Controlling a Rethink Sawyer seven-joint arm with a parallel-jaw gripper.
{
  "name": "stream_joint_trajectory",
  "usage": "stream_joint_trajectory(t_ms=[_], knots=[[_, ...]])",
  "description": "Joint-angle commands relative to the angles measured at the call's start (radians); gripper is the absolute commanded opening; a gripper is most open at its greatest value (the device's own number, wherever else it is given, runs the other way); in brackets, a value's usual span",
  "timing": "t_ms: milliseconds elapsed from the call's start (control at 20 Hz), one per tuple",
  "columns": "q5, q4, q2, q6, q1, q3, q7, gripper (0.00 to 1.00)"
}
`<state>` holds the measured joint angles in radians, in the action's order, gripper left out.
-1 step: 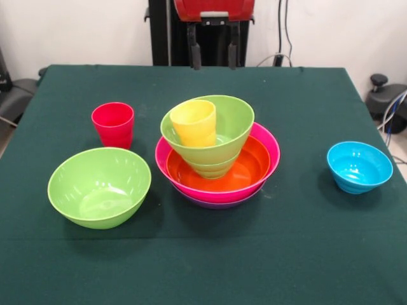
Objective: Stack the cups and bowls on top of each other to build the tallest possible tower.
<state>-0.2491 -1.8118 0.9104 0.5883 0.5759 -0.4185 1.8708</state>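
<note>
The tower stands mid-table: a purple bowl [219,204] shows only as a thin rim under a hot pink bowl [269,151], which holds an orange bowl [249,169]. Inside that sits a small lime green bowl [213,169] with a larger lime green bowl [234,122] tilted on it. A yellow cup [194,122] leans in that top bowl. A red cup [113,124] stands upright to the left. Another large lime green bowl [99,186] sits at the front left, and a sky blue bowl [359,166] at the right. My gripper [214,65] hangs open and empty at the table's far edge, well behind the tower.
The dark green table cloth [210,267] covers the table. A dark stand [13,92] stands off the left edge. Cables and a black stand [386,101] are off the right edge.
</note>
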Motion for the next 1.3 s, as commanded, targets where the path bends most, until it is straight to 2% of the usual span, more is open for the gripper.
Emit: stream_joint_trajectory(t_ms=[50, 250, 450, 650, 850, 1050, 1300], knots=[[0.012, -0.067, 0.023, 0.081, 0.098, -0.041, -0.102, 1.0], [0.014, -0.074, 0.058, 0.142, 0.196, -0.088, -0.201, 1.0], [-0.036, -0.074, 0.017, 0.124, 0.295, -0.136, -0.266, 1.0], [-0.095, -0.033, -0.051, 0.129, 0.368, -0.17, -0.315, 1.0], [-0.166, 0.001, -0.104, 0.103, 0.363, -0.163, -0.275, 1.0], [-0.227, 0.035, -0.195, 0.039, 0.357, -0.159, -0.239, 1.0], [-0.225, 0.046, -0.16, 0.09, 0.345, -0.175, -0.206, 1.0]])
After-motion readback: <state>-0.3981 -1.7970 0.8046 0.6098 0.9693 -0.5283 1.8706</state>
